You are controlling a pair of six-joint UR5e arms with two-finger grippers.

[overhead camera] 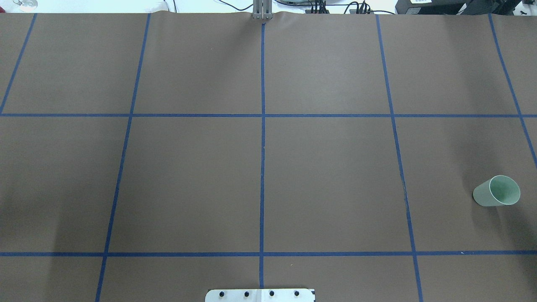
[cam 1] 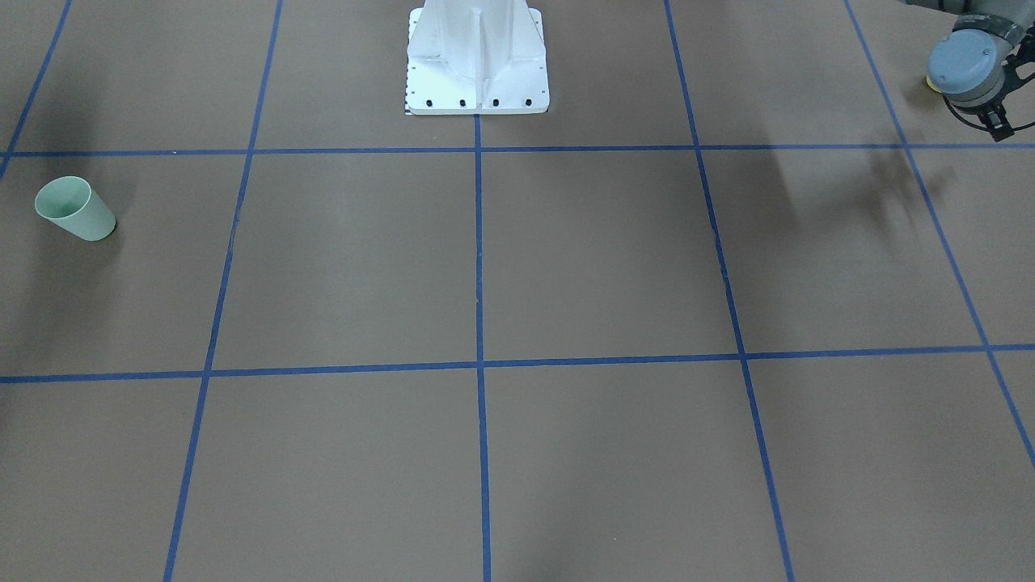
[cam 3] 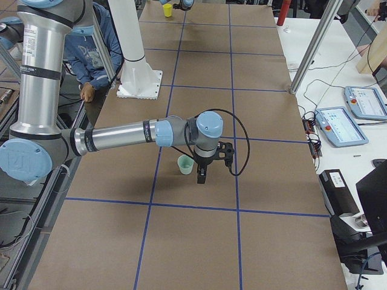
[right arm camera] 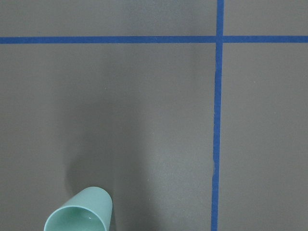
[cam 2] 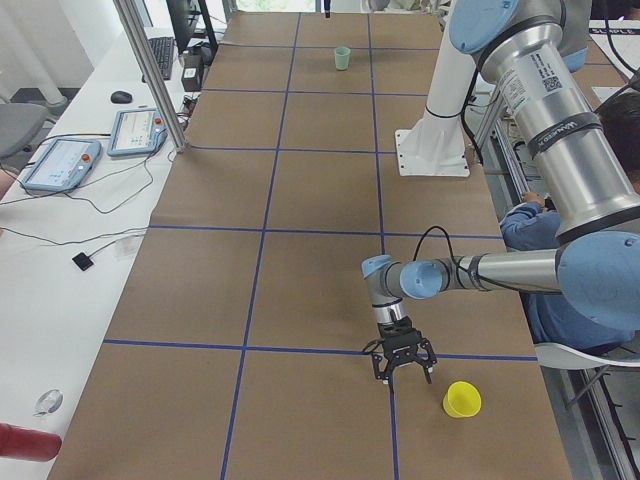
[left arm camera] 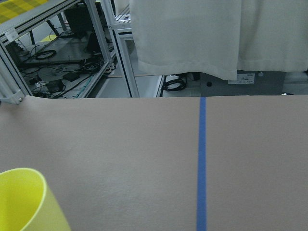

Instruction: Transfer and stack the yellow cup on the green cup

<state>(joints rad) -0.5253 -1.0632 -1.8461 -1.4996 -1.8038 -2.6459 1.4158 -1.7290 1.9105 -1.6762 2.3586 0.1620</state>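
The yellow cup stands upright on the brown table, close to the robot's side edge at its left end. It also shows at the bottom left of the left wrist view. My left gripper points down just beside it, apart from it; it is open. The green cup stands upright at the right end. My right gripper hangs next to the green cup, not touching; it is open. The green cup sits at the bottom of the right wrist view.
The white robot pedestal stands at the middle of the table's robot side. Blue tape lines grid the brown surface. A seated operator is beside the table behind the left arm. Control tablets and a metal post stand along the far side.
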